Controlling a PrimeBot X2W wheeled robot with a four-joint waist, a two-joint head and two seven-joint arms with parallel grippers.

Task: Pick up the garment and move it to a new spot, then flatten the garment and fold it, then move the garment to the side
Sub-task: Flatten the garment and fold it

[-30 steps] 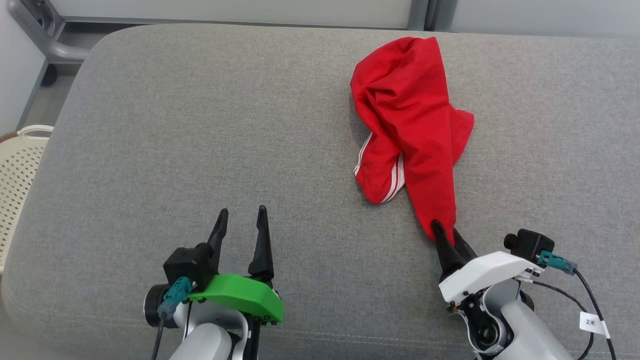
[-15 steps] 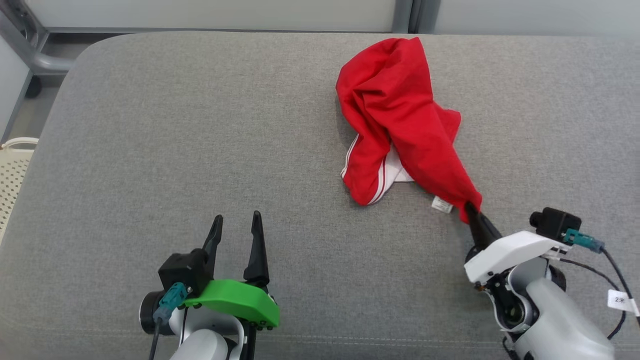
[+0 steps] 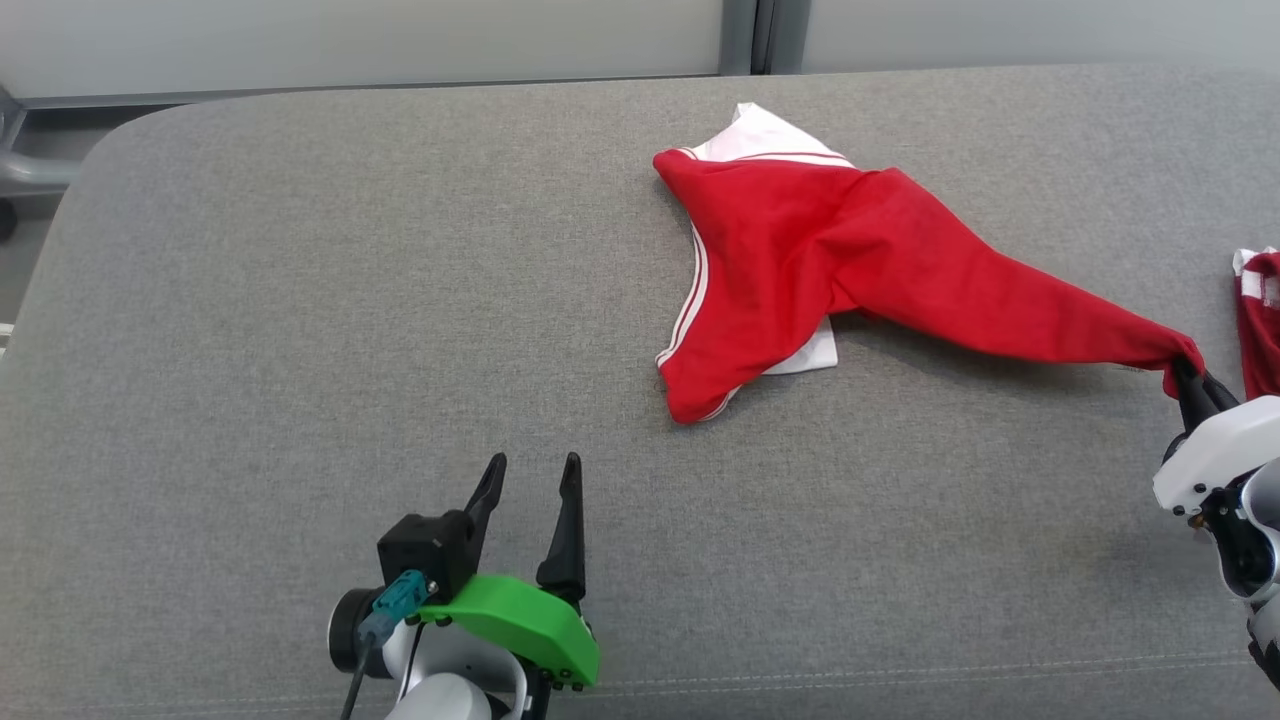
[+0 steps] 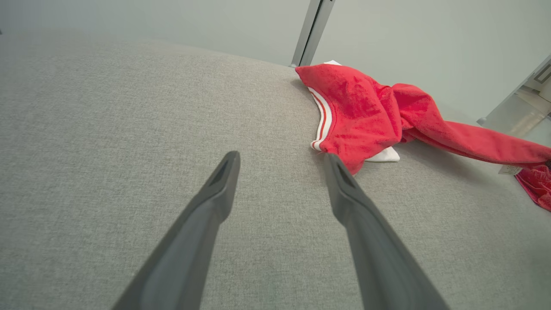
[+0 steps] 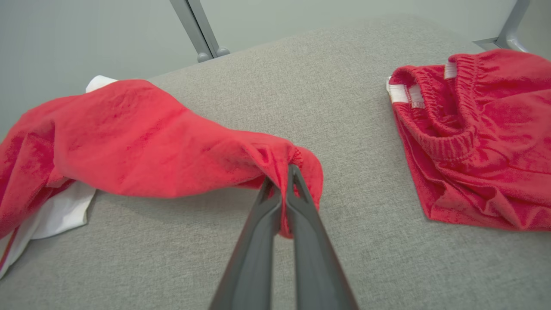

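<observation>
The garment (image 3: pixel 800 260) is red cloth with white stripes and a white panel, stretched across the grey cushion from the back middle toward the right. My right gripper (image 3: pixel 1190 375) at the right edge is shut on the garment's pulled-out end, and that end hangs lifted off the cushion. In the right wrist view the garment (image 5: pixel 129 137) is pinched between the two fingers (image 5: pixel 282 185). My left gripper (image 3: pixel 530 475) stands open near the front, empty, well short of the garment. The left wrist view shows the garment (image 4: pixel 357 112) beyond the open fingers (image 4: pixel 280 172).
A second red piece with an elastic waistband (image 5: pixel 473 137) lies on the cushion just right of my right gripper, seen also as a red piece (image 3: pixel 1260 310) at the head view's right edge. The grey cushion (image 3: pixel 300 300) spreads wide to the left. A wall runs behind.
My right gripper, shut on the garment's end, has pulled it far to the right, drawing the crumpled heap out into a long stretched shape. The head camera has shifted. The left gripper stays open.
</observation>
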